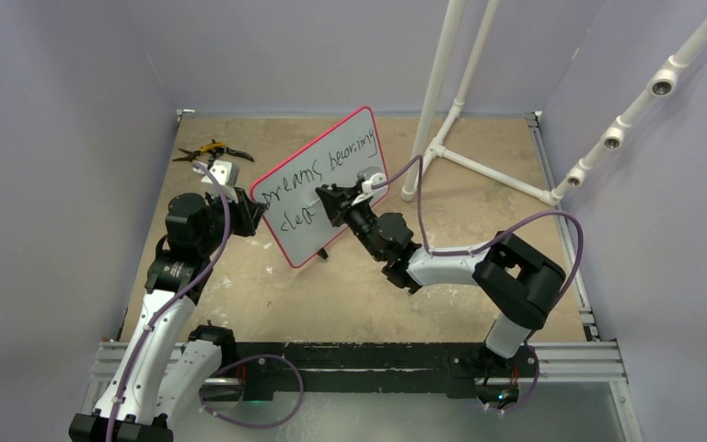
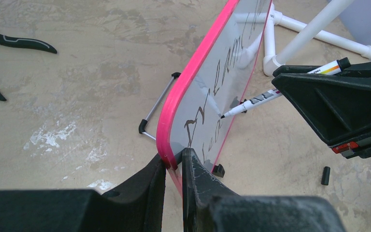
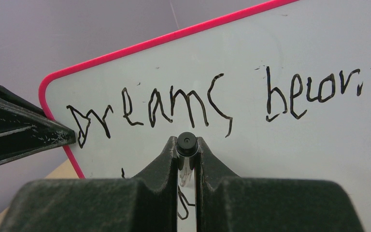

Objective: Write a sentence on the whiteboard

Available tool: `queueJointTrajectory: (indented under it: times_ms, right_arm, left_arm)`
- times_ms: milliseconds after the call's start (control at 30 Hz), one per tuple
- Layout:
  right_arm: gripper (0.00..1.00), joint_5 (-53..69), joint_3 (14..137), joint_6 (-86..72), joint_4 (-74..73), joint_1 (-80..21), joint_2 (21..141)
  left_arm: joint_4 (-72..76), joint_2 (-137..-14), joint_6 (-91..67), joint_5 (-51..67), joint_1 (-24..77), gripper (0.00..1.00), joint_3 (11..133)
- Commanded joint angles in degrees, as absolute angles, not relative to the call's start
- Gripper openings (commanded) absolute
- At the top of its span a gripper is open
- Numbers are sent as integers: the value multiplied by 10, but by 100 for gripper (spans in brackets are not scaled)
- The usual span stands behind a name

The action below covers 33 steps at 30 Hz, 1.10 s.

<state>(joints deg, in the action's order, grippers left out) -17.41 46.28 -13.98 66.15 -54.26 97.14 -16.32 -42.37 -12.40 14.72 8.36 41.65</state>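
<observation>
At table (image 1: 479, 276) centre, we see left gripper (image 2: 174, 162) clamped on board (image 1: 327, 175) rim, steadying it upright for writing; right gripper (image 3: 187, 145) pinches marker (image 2: 265, 96), tip at sentence (image 3: 174, 108)'s second line.

Soft, even light, faint shadows; the whiteboard (image 2: 212, 82) gleams with reflections, near fingers (image 3: 101, 203) blurred.

Whiteboard (image 1: 327, 184) stands tilted mid-worktop (image 1: 350, 295); its black sentence (image 1: 331, 175) reads "dreams becoming" over "clea"; left end effector (image 1: 250, 214) holds its left edge; right end effector (image 1: 330, 204) sits at the face by the lower line; pliers (image 1: 210, 150) far left; white pipe frame (image 1: 460, 138) far right.
</observation>
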Motion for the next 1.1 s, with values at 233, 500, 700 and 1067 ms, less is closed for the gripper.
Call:
queueJointTrajectory:
  times_ms: [233, 500, 700, 1067]
  right_arm:
    - [0, -217, 474, -130, 692, -530, 965]
    - [0, -217, 459, -130, 684, -528, 969]
    - [0, -228, 437, -135, 681, -528, 980]
    - [0, -228, 438, -141, 682, -528, 992]
  left_arm:
    - [-153, -423, -113, 159, 84, 14, 414]
    - [-153, -423, -114, 161, 84, 14, 414]
    - [-152, -423, -114, 160, 84, 14, 414]
    - [-152, -424, -114, 161, 84, 14, 414]
